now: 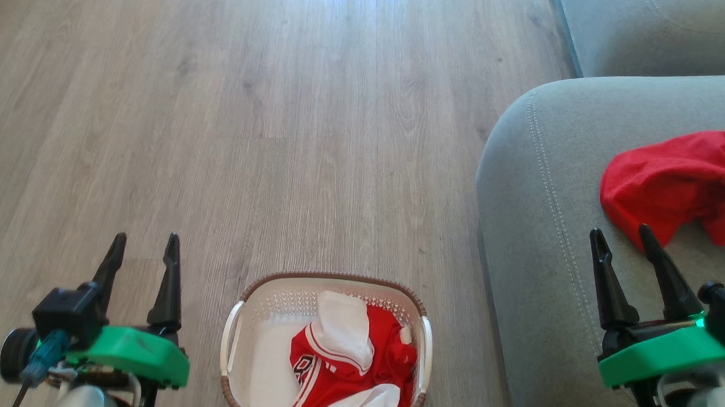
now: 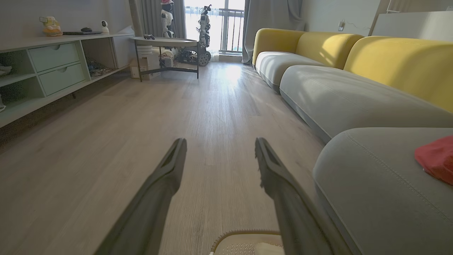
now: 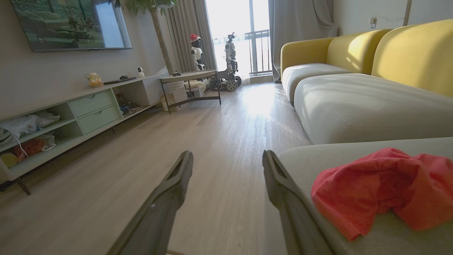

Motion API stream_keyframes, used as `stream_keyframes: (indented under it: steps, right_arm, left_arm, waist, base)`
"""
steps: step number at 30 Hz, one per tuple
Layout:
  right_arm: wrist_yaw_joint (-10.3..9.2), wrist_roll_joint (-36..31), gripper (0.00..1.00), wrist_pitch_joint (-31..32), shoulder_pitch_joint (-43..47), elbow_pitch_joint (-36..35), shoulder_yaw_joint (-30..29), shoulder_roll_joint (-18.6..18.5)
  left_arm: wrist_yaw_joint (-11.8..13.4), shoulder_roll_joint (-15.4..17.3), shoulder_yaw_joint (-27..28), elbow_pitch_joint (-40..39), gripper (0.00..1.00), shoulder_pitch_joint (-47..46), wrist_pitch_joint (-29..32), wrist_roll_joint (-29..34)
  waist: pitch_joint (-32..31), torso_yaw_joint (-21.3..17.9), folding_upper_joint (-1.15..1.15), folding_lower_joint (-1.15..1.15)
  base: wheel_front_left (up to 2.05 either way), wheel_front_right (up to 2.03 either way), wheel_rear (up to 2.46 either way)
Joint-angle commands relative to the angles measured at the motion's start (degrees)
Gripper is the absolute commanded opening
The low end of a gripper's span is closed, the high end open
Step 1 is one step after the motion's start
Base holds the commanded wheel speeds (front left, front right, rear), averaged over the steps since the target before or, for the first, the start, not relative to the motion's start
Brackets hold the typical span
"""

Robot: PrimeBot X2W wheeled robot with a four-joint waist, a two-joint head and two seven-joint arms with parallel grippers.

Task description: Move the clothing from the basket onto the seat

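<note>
floor (image 1: 281,100): bare wood, open from 9 to 12 o'clock of basket (image 1: 334,277)
seat (image 1: 543,194): rounded edge at basket's 3 o'clock; plain red garment (image 1: 680,177) on it
basket: red-and-white garment (image 1: 341,364) inside
left gripper (image 1: 147,235): spread, empty
right gripper (image 1: 620,229): spread, empty, over seat

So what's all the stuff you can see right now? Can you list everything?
plain red garment: one, bright red, crumpled on the seat
red and white garment: one, striped, inside the basket
basket: one, cream with brown rim, on the floor beside the seat
seat: one, grey-green, on the robot's right
floor: one, pale wood
backrests: at least two, yellow, behind the sofa cushions
shelf unit: one, pale with green drawers, along the wall
table: one, dark legs, near the window
TV: one, on the wall
other robots: two, by the window
left gripper: one, dark fingers, open, empty, left of the basket
right gripper: one, dark fingers, open, empty, over the seat
</note>
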Motion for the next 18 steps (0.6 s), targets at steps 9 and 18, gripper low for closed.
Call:
stream_keyframes:
  steps: [9,18]
  right_arm:
    - [-0.01,1.4,1.00,-1.8,-0.4,-0.9,2.4,-1.9]
    - [-0.01,1.8,1.00,-2.1,-0.7,-0.3,3.1,-2.5]
  left_arm:
    - [-2.7,-1.2,7.3,-1.7,1.00,0.9,-0.7,3.5]
    - [-5.1,-3.5,9.7,-1.0,1.00,1.8,-0.7,5.5]
  waist:
    - [0.0,0.4,0.00,0.00]
    - [0.2,0.3,0.00,0.00]
  base:
    - [0.00,0.00,0.00]
    - [0.00,0.00,0.00]
